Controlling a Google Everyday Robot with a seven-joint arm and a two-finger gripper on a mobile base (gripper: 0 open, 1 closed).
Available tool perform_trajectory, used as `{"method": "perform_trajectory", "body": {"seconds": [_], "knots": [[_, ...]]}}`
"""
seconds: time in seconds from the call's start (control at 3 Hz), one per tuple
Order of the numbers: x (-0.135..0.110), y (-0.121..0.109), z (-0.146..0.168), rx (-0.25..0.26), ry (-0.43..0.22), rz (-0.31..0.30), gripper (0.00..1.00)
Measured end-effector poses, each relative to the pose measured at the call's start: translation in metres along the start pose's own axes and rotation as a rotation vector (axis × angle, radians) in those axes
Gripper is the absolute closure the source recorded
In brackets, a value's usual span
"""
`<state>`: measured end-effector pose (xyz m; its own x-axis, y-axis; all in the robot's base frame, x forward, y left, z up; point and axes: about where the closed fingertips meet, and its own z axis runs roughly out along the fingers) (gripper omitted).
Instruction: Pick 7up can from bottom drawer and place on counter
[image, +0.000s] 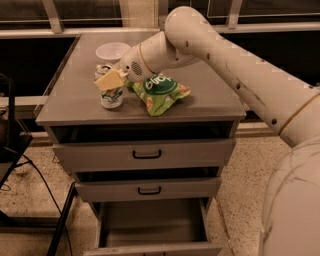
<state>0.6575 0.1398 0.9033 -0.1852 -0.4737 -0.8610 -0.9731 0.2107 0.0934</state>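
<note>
The 7up can (111, 95) stands upright on the counter (210, 102), near its front left, with its silver top showing. My gripper (110, 80) is at the can's upper part, its yellowish fingers (106, 80) in front of it. The bottom drawer (150, 225) is pulled open below and its grey interior shows nothing inside.
A green chip bag (160, 92) lies on the counter just right of the can. A white bowl (112, 51) sits behind the can. The two upper drawers (145, 154) with black handles are nearly shut. A black stand (10, 145) is at the left.
</note>
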Motion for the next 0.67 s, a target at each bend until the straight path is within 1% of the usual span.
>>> {"method": "perform_trajectory", "body": {"seconds": [0.33, 0.67], "knots": [[0.0, 0.0, 0.0, 0.0, 0.0, 0.0, 0.22], [0.0, 0.0001, 0.0001, 0.0, 0.0, 0.0, 0.0]]}}
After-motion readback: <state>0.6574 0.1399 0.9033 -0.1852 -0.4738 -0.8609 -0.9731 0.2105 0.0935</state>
